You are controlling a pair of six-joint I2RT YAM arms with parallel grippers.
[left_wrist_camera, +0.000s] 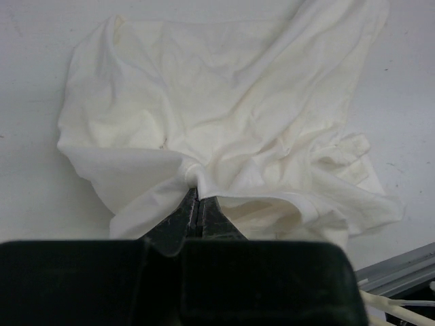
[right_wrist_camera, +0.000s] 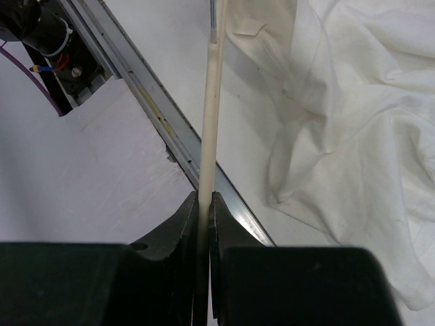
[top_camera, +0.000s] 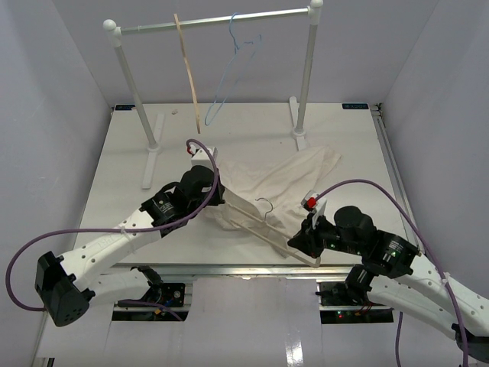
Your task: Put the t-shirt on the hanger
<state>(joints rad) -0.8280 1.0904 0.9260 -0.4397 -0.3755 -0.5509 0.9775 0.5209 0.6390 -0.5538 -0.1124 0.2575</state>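
Gripping with both pincers closed tight.
Above the desk (top_camera: 252, 130) the left pincer (left_wrist_camera: 198, 204) pinches a fold of the crumpled t-shirt (left_wrist_camera: 224, 109); the right pincer (right_wrist_camera: 204, 210) clamps the hanger (right_wrist_camera: 212, 115) arm well away from it.

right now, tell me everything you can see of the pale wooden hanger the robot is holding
The hanger is pale cream wood with slim arms and a thin metal hook. It is held up in the air near the table's front edge, its far part overlapping the crumpled t-shirt. The right claw is shut on one slim arm near its end; that arm runs straight away from the jaws. The left claw pinches only cloth.
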